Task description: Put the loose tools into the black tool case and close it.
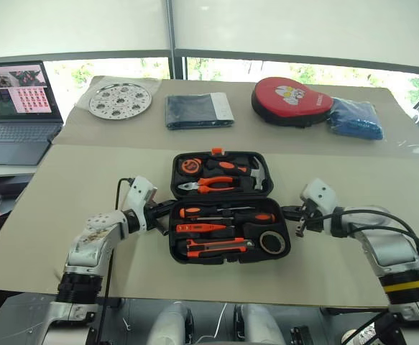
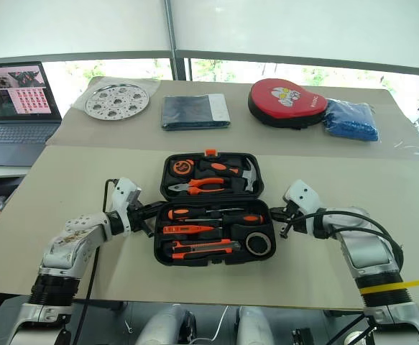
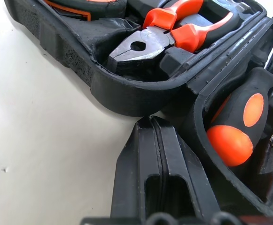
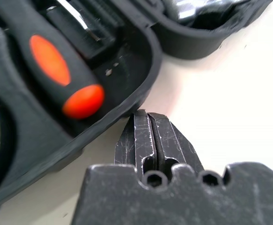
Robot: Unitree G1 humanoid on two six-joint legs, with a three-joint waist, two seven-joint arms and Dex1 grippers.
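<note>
The black tool case [image 1: 227, 261] lies open on the table, its lid half towards the far side. The near half holds two black-and-orange screwdrivers [image 1: 227, 213], a slim orange screwdriver [image 1: 202, 228], a utility knife [image 1: 216, 248] and a dark tape roll [image 1: 272, 242]. In the lid half sit pliers [image 3: 145, 44], a hammer and a tape measure. My left gripper [image 1: 167, 210] is shut, and its tip [image 3: 151, 123] rests at the case's left side by the hinge. My right gripper [image 1: 289, 213] is shut too, and its tip [image 4: 147, 115] is right at the case's right wall [image 4: 143, 77], beside a screwdriver handle [image 4: 63, 75].
Along the far side of the table lie a round metal plate [image 1: 121, 99], a folded dark cloth [image 1: 197, 110], a red oval pouch [image 1: 292, 99] and a blue bundle [image 1: 354, 118]. An open laptop [image 1: 15, 108] stands on a side table at the left.
</note>
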